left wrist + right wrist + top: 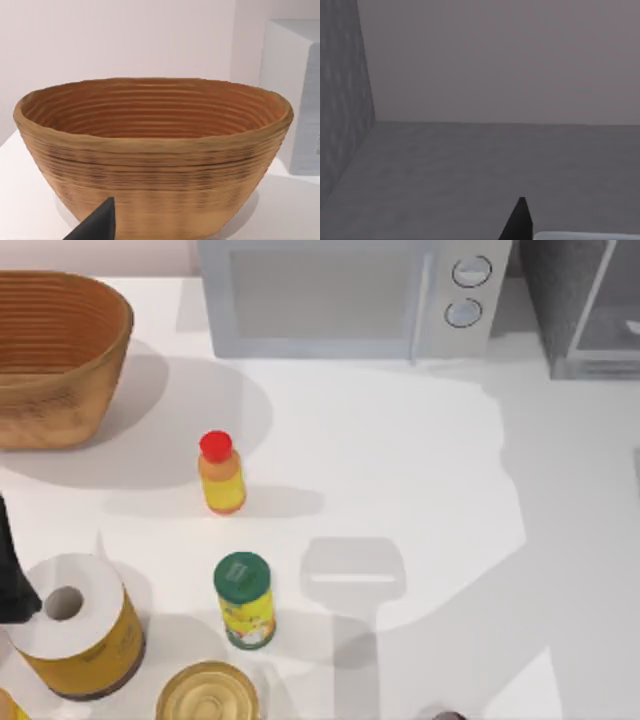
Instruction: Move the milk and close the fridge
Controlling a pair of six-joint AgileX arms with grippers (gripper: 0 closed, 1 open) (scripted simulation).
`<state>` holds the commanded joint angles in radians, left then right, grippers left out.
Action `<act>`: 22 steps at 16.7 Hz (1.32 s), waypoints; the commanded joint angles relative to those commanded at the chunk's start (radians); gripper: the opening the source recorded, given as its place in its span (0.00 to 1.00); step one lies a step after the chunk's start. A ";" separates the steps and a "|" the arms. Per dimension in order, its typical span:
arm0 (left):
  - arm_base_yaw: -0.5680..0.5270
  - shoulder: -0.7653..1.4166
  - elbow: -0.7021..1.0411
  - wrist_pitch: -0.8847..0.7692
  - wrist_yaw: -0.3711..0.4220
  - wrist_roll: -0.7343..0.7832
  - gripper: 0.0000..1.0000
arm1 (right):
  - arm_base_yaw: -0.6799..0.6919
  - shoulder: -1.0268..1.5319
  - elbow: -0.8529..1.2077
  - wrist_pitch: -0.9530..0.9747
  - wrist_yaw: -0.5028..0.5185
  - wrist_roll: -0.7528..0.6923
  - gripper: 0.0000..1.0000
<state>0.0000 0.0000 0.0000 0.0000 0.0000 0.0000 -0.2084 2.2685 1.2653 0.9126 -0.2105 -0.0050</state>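
Your fridge (556, 302) stood at the far right corner of the table (400, 470), a box of mottled grey. Its pale grey framed panel (606, 332) was on the side facing the table, and you could not tell from above how far that door stood open. In the right wrist view you looked along a mottled grey wall (342, 100) and a plain grey floor to a paler back wall. The dark tip of your right gripper (519, 222) stood over that floor, and I cannot tell whether it was open or closed, or whether it held anything. A pale strip (590, 236) lay just beside that tip, with too little of it in view to tell what it was. Just to the left of the fridge, along the far edge, you had the white microwave (330, 295) with its two round knobs. Well apart from it, at the far left, sat the woven basket (55, 360). Near the middle of the table the red-capped yellow bottle (220, 473) stood upright, with the green-lidded yellow jar (244, 600) nearer you. A white-topped yellow roll (75, 630) and a gold-topped tin (206, 695) stood at the near left. Your left gripper (97, 225) hung near the left edge, beside the roll and facing the basket; I cannot tell its state either.
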 joint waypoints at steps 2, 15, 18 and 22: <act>0.000 0.000 0.000 0.000 0.000 0.000 1.00 | 0.000 0.000 0.000 0.000 0.000 0.000 0.08; 0.000 0.000 0.000 0.000 0.000 0.000 1.00 | 0.000 0.000 0.000 0.000 0.000 0.000 1.00; 0.000 0.000 0.000 0.000 0.000 0.000 1.00 | 0.000 0.000 0.000 0.000 0.000 0.000 1.00; 0.000 0.000 0.000 0.000 0.000 0.000 1.00 | 0.000 0.000 0.000 0.000 0.000 0.000 1.00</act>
<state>0.0000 0.0000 0.0000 0.0000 0.0000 0.0000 -0.2084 2.2685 1.2653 0.9126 -0.2105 -0.0050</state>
